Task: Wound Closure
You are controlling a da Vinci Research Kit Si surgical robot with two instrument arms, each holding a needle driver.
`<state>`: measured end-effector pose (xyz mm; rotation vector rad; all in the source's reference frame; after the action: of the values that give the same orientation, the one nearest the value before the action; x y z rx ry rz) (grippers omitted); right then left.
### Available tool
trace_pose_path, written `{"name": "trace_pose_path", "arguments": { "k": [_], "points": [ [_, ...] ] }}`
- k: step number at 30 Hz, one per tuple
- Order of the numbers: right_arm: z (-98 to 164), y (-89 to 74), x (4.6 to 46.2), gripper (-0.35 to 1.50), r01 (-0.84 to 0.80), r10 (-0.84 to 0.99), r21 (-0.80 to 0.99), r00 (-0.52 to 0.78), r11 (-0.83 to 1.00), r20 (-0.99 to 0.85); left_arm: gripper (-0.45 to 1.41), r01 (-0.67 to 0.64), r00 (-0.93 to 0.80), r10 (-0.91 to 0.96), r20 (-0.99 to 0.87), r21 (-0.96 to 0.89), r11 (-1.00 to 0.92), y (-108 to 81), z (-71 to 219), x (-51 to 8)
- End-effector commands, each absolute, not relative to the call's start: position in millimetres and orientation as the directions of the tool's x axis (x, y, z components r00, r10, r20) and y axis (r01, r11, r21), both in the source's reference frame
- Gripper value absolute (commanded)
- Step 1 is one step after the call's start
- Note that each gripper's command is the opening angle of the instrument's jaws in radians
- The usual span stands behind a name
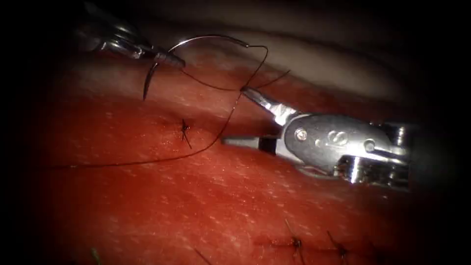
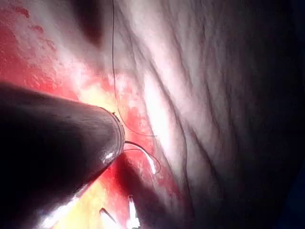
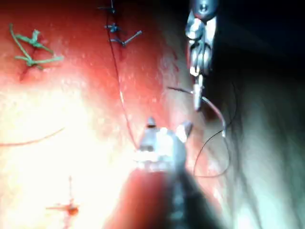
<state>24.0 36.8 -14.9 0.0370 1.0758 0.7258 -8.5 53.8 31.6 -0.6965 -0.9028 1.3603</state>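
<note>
The left tool (image 1: 171,60) has its jaws pinched shut on the single curved needle (image 1: 196,41) partway along its curve, the needle clear above the tissue (image 1: 206,196), its tip hanging just below those jaws. The right tool (image 1: 235,115) stands spread wide, gripping nothing, its upper jaw touching the one thread (image 1: 216,140). Three knotted stitches (image 1: 185,128) show: one left of the right tool, two below it.

My left tool (image 1: 171,59) sits far left, jaws clamped on needle (image 1: 196,41); right tool (image 1: 235,115) near centre, jaws spread wide.
</note>
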Motion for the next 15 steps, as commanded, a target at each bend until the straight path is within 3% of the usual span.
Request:
{"name": "trace_pose_path", "arguments": {
  "k": [1, 9, 15],
  "points": [
    [-13.3, 37.0, 24.0, 1.06, -0.527, 0.575, 0.401, 0.217, 0.749, -0.789, -0.35, -0.479, -0.006, 0.988, 0.151, -0.868, 0.13, 53.5, 31.9, -8.6],
    [-9.2, 38.3, 20.4, 0.93, -0.526, 0.624, 0.614, -0.189, 0.588, -0.759, -0.35, -0.146, 0.055, 0.941, 0.334, -0.93, 0.339, 51.7, 30.4, -8.1],
    [-9.8, 39.0, 21.8, 0.95, -0.504, 0.609, 0.675, -0.321, 0.538, -0.725, -0.35, -0.001, 0.072, 0.927, 0.368, -0.929, 0.369, 50.1, 30.4, -10.1]
  ]
}}
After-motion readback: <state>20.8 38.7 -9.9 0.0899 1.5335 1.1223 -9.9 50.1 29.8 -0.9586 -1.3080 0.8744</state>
